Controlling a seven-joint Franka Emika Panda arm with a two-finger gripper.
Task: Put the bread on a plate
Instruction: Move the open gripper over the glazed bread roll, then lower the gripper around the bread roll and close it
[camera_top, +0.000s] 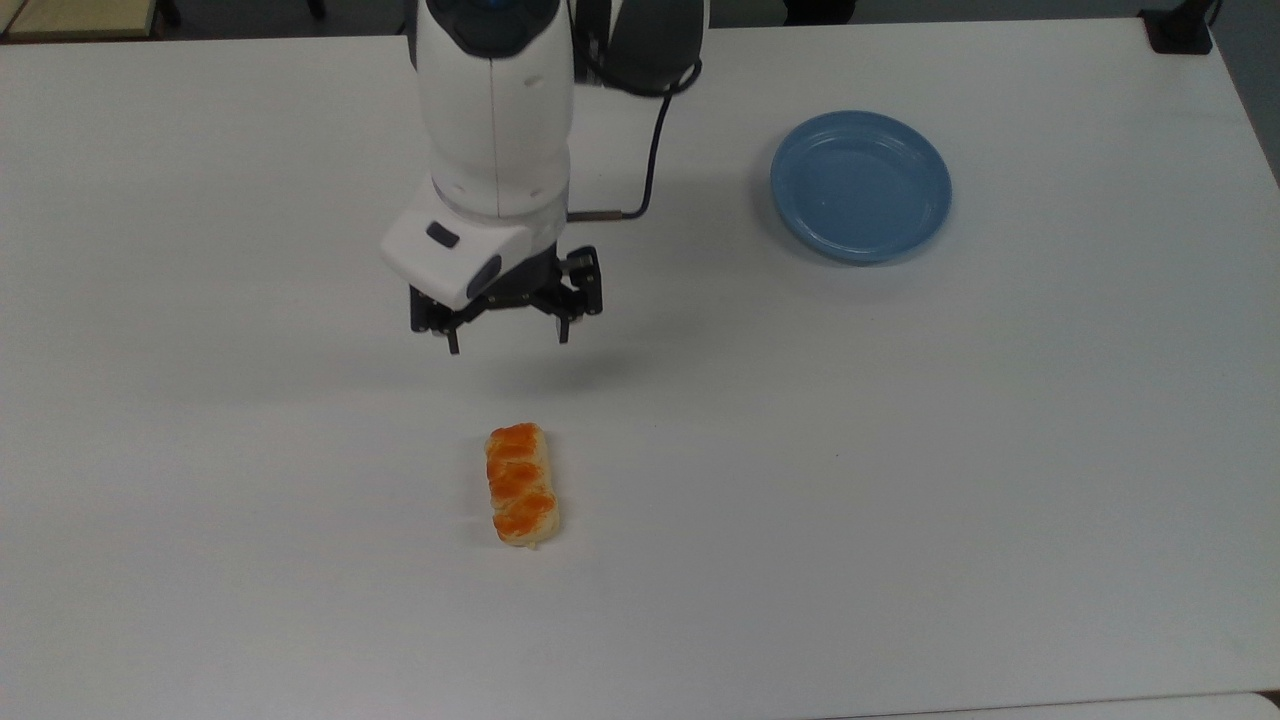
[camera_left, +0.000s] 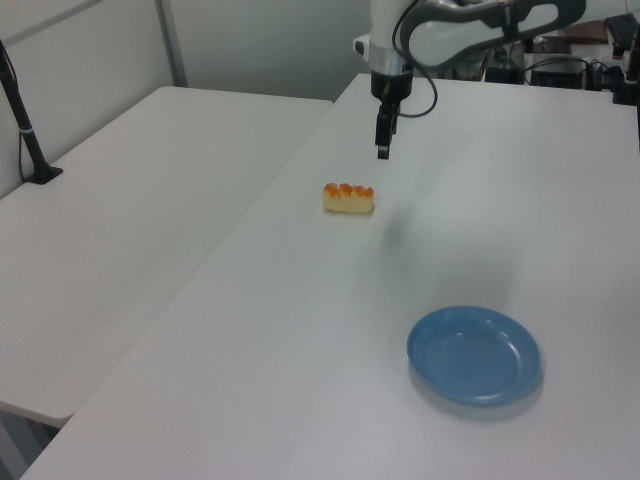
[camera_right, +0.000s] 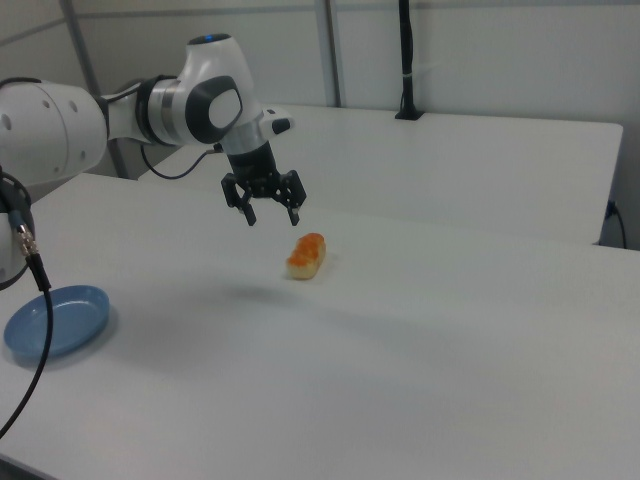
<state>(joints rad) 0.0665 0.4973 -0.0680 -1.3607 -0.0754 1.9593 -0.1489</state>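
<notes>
- Well out on the white tabletop (camera_top: 900, 450), the bread (camera_top: 521, 484) lies flat with its glazed side up, nearer the top view's bottom edge than its top edge and somewhat toward the top view's left.
- Seen from above, its long axis runs roughly toward the far and near edges; the left view shows its pale side face (camera_left: 349, 197) instead, and the right view shows it lying diagonally.
- Above the tabletop and apart from the bread hangs the end effector (camera_top: 507, 343), fingers spread wide and holding nothing; the right view (camera_right: 271, 214) shows the air beneath it and its shadow on the surface, while in the left view (camera_left: 382, 152) the fingers overlap into one dark bar.
- Toward the top view's upper right corner sits the plate (camera_top: 860, 186), bare inside, well apart from the bread and short of the tabletop's edges.
- Open surface lies all around the bread and between it and the plate.
- A second white table (camera_left: 130, 200) adjoins along the left view's left, carrying a black post (camera_left: 25, 130).
</notes>
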